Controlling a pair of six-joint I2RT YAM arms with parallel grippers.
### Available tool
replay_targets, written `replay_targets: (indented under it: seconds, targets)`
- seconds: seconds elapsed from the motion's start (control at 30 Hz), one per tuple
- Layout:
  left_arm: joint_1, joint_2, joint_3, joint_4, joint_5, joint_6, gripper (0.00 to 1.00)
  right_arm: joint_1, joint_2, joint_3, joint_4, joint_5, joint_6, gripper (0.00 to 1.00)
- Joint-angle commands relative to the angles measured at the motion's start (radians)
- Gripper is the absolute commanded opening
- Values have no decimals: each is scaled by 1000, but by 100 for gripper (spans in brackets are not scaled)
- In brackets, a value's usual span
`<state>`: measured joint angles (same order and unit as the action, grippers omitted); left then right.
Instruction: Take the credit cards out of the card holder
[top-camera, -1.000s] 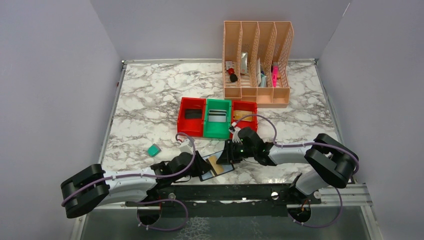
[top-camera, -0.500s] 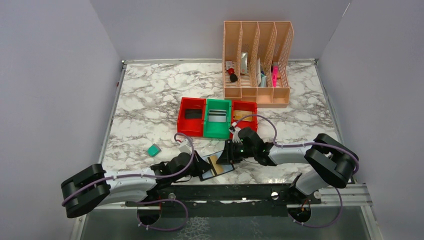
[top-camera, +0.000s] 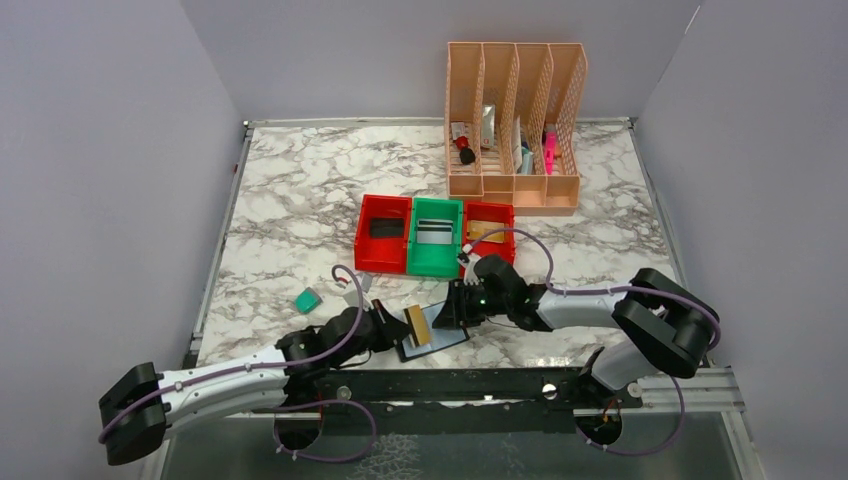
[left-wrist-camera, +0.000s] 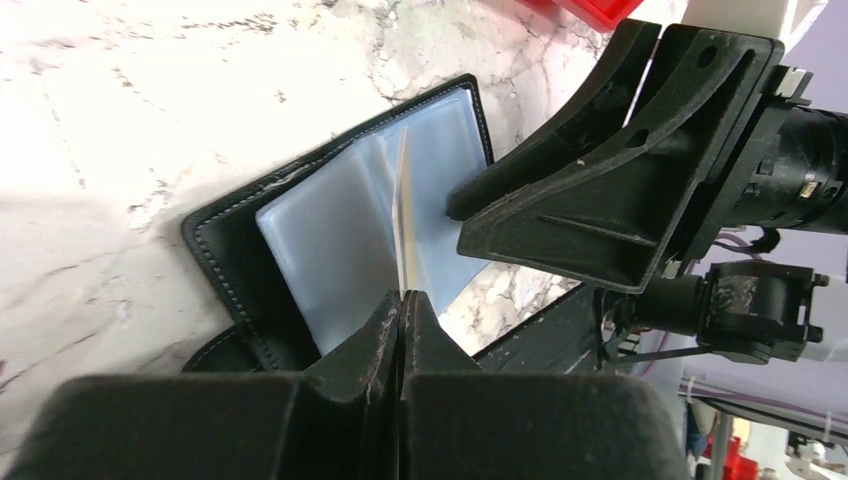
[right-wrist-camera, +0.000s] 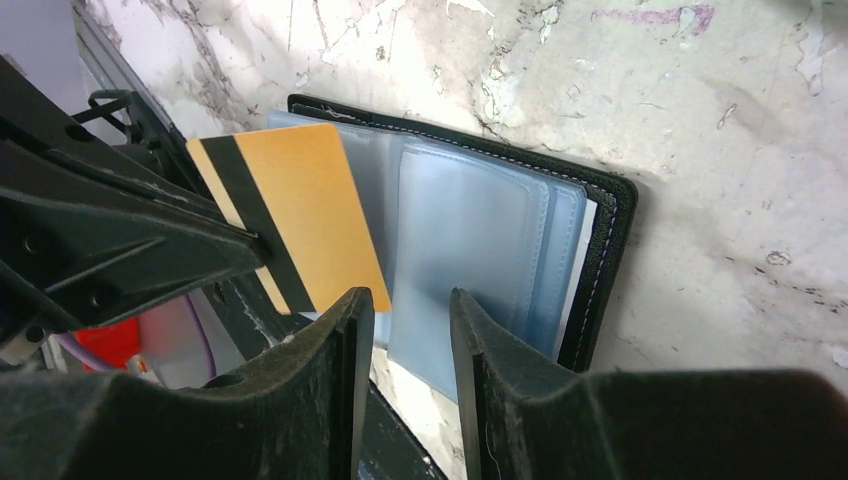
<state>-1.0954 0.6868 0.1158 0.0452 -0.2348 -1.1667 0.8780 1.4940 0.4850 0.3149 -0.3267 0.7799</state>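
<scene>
Grips a yellow card (right-wrist-camera: 290, 215) by its black-striped edge in the left claw (left-wrist-camera: 402, 300), fingers pressed tight together on it. Holds the card on edge above the left half of the card holder (right-wrist-camera: 590, 250); cannot tell whether its far corner is out of the pocket. Meets the right claw (right-wrist-camera: 410, 300) close by, fingers parted, one tip pressed on a blue-grey pocket page. Keeps the holder spread open and flat at the near edge of the counter (top-camera: 300, 200), just beside the black rail (top-camera: 450, 380). Has red and green bins (top-camera: 435, 235) near behind, a small green block (top-camera: 308, 299) to the left, and wide marble beyond.
</scene>
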Motion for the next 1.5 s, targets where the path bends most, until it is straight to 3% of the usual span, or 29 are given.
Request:
replay_targets:
  seconds: [0.0, 0.17, 0.87, 1.13, 1.47]
  targets:
    - [-1, -89, 10, -134, -60, 62, 0, 2, 0, -6, -169, 70, -68, 41]
    - [-1, -96, 21, -185, -70, 78, 0, 3, -53, 4, -179, 38, -66, 43]
    - [-1, 17, 178, -91, 8, 201, 0, -2, -348, -79, -201, 137, -62, 58]
    - [-1, 87, 239, -57, 28, 236, 0, -60, -418, -93, -201, 136, -63, 60]
    - [0, 199, 179, 167, 140, 249, 0, -149, -440, -180, -31, -56, -9, 58]
